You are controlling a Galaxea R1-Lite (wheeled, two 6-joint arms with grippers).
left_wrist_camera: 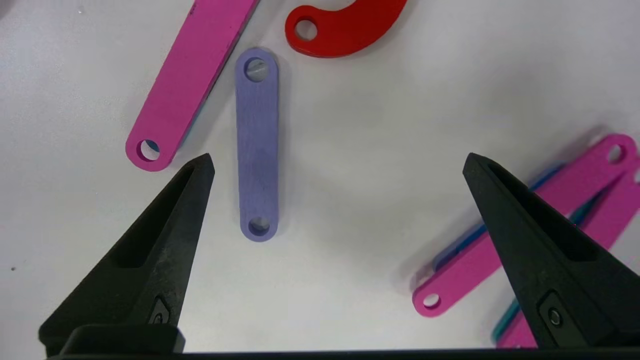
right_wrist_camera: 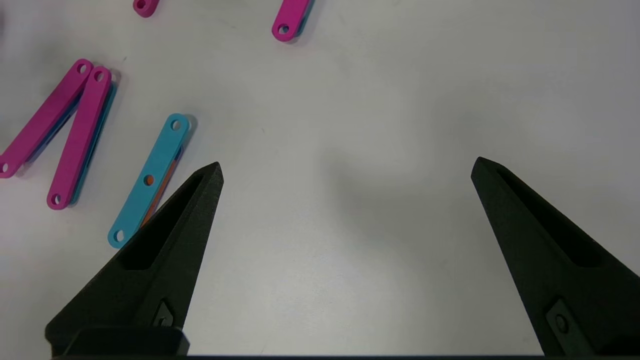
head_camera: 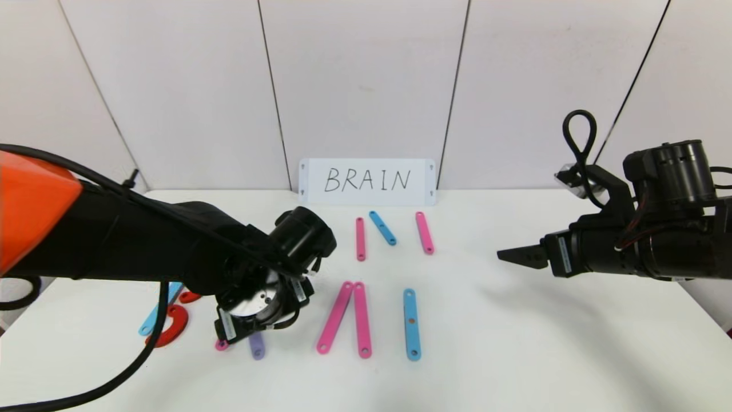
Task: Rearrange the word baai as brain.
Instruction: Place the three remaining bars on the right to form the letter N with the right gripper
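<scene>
Now the left gripper [left_wrist_camera: 337, 162] hangs with jaws wide apart over the purple strip [left_wrist_camera: 257, 145], which lies flat on the counter [left_wrist_camera: 350, 225] between them, nearer one tip. Thin, stiff, probably light and slippery; pinch it across mid-length. Right gripper [right_wrist_camera: 345, 167] idles, jaws apart.

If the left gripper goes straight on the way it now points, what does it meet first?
Most likely the purple strip. The left gripper points down at the table with its jaws open, and the strip lies between them, nearer one jaw. How high it hangs above the strip is unclear.
</scene>
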